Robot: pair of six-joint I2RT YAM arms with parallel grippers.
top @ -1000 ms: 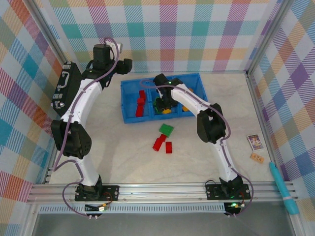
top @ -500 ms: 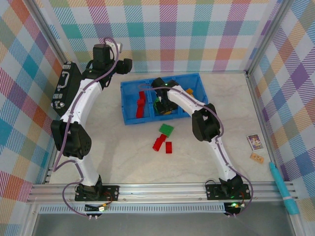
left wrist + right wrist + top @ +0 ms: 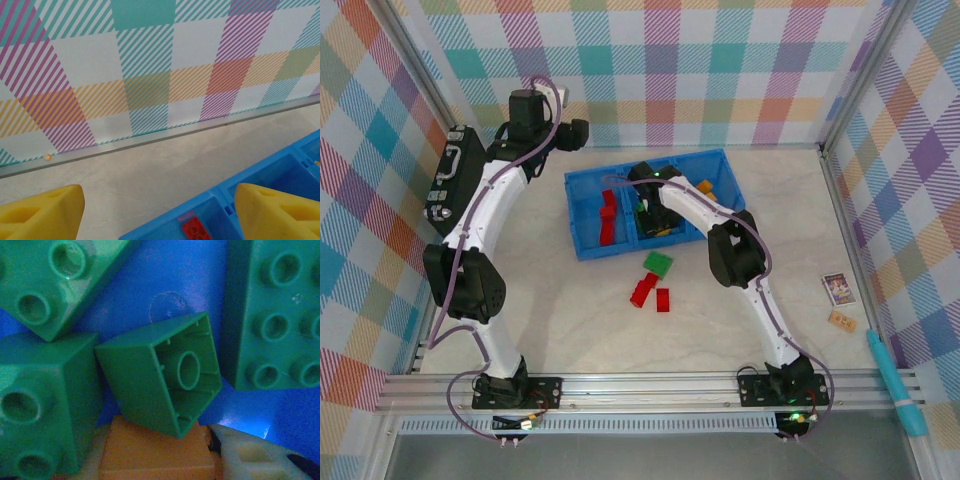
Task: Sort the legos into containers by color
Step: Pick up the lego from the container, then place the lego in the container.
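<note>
Pale marbled tabletop point(image 3: 570, 330) enclosed by plaid walls, carrying toward the rear a bright blue rectangular plastic bin point(image 3: 582, 238) divided into three side-by-side compartments. The white left arm point(image 3: 485, 210) rises along the left side, next to a black hard case with metal latches point(image 3: 450, 180). Its left tool point(image 3: 576, 130) hangs behind the bin's rear left corner; in the left wrist view its yellow fingers point(image 3: 40, 212) stand wide apart with nothing between them. The white right arm point(image 3: 695, 205) bends over the bin, and the right tool point(image 3: 648, 212) is lowered into the middle compartment among green studded plastic bricks point(image 3: 270, 315); its jaws are clamped on an orange brick. In the right wrist view, an overturned green brick point(image 3: 165, 372) shows its hollow underside and touches an orange brick point(image 3: 155, 457) at the lower edge. Red bricks point(image 3: 608, 218) lie in the left compartment and yellow-orange bricks point(image 3: 704, 187) in the right. On the tabletop in front of the bin lie a loose green brick point(image 3: 658, 264) and two loose red bricks point(image 3: 641, 291), close together. Well to the right lie a small printed card point(image 3: 837, 289) and a tan tile point(image 3: 841, 320).
</note>
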